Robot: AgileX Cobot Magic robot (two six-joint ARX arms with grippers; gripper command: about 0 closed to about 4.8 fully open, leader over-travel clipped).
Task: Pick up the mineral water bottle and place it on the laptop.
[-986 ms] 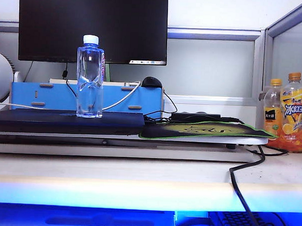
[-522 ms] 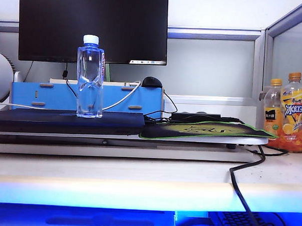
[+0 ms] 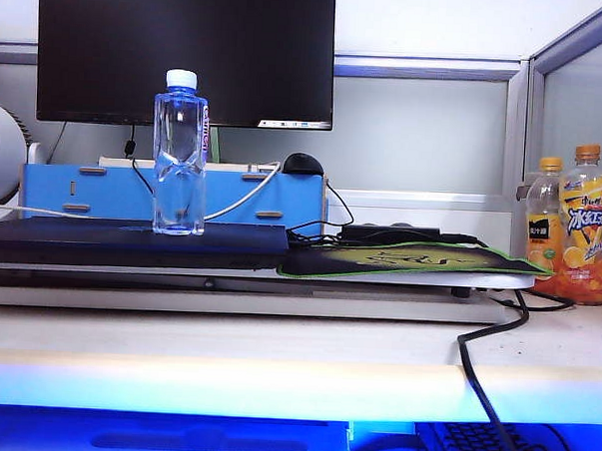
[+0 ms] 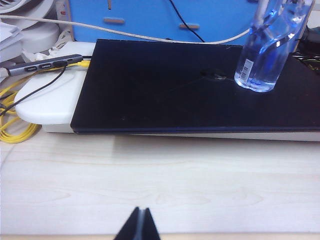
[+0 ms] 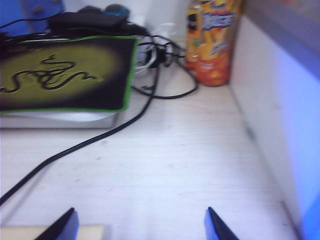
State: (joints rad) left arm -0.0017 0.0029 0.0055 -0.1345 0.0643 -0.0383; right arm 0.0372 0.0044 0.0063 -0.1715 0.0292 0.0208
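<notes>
Neither arm is seen in the exterior view, and each gripper is known only by its fingertips at the edge of its wrist picture. The left gripper point(image 4: 138, 225) is shown with its dark tips pressed together above bare pale wood-grain desk point(image 4: 160, 180), holding nothing. The right gripper point(image 5: 140, 225) is shown with its tips spread wide apart over the same desk, nothing between them. The mineral water bottle point(image 3: 179, 152) is cut off above its waist in the left wrist view; its label is turned mostly away, so the lettering cannot be read. It is made of slim clear plastic with a pinched waist and a white cap, and it stands upright on the laptop point(image 3: 130, 242), a thin, flat, matte dark slab. The orange juice bottle point(image 5: 212, 42) is blurred and cropped at the top beside a green-edged mouse pad point(image 5: 65, 75).
</notes>
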